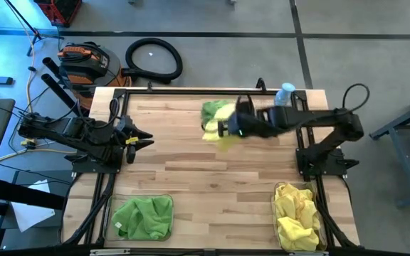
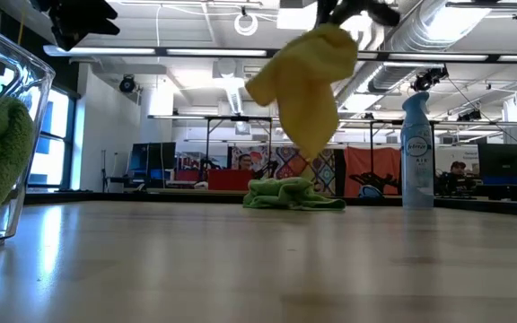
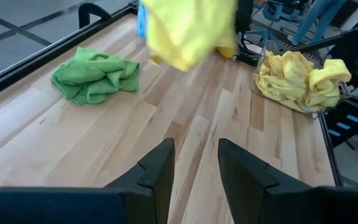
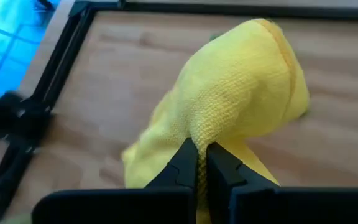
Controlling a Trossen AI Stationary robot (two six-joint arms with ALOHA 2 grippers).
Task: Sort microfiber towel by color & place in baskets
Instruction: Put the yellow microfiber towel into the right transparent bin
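right end effector [image 4: 201, 163] is raised mid-tabletop, fingers pinched together; left end effector [image 3: 194, 168] waits at its side, fingers parted.

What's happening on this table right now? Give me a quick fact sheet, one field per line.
Right gripper: shut on a yellow towel, lifted clear of the table
Left gripper: open, empty, waiting at the left side
Green towel: loose on the table, below the lifted one
Left basket: holds green towels
Right basket: holds yellow towels
Spray bottle: upright at the far edge
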